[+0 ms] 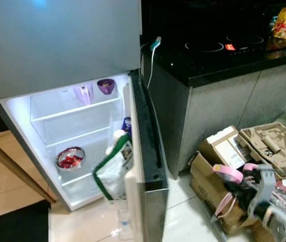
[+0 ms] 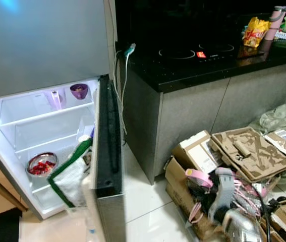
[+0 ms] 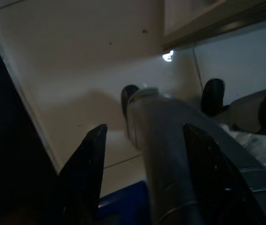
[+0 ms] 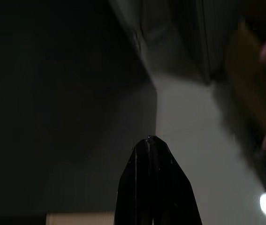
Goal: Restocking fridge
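Both right hand (image 4: 151, 154) fingers together, empty.

Right arm (image 1: 284, 222) silver with grey band, blurred; left end effector (image 3: 144, 140) has two long black fingers (image 3: 83, 173), right end effector (image 4: 155, 154) a glossy black tapered tip.

The fridge (image 1: 57, 45) runs off the picture's top and left edges. Its door (image 1: 145, 151) hides part of the white-and-green bag (image 1: 113, 169). The right arm (image 2: 233, 214) is blurred, cut by the bottom edge.
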